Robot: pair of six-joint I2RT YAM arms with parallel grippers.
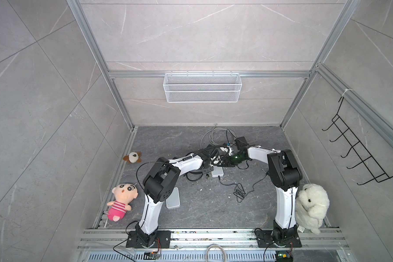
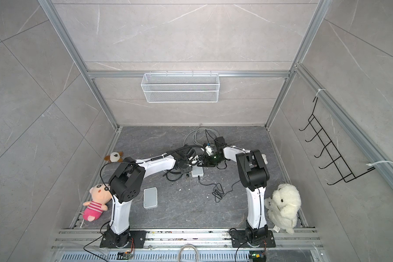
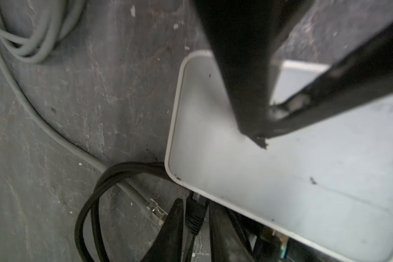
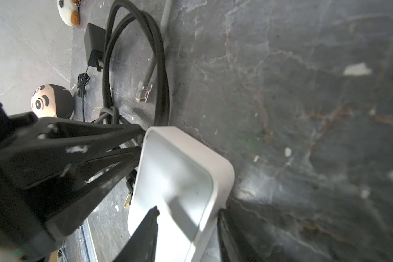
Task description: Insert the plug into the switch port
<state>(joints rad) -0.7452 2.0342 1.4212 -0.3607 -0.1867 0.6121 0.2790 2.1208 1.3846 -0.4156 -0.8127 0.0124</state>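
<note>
The white switch (image 1: 217, 173) (image 2: 197, 172) is seen in both top views just below the centre of the frame, laid flat on the dark floor (image 1: 168, 140).

In the left wrist view the black plug (image 3: 195, 219) is found with its front end against the switch's side wall; the port itself is hidden. The plug is flanked by the left gripper (image 3: 196, 204), whose 2 fingers (image 3: 170, 231) are set narrowly apart. Whether the plug is pinched cannot be told.

In the right wrist view the right gripper (image 4: 188, 209) is shown with its jaws apart, 1 over the switch's top face and 1 beside its side wall. Whether the switch is clamped cannot be told.

A grey cable (image 3: 55, 133) with a clear connector (image 3: 156, 209) is seen loose on the floor, just beside a black cable loop (image 3: 89, 204). In a top view, a 2nd white box (image 1: 173, 200) is seen to the lower left of the switch.
</note>
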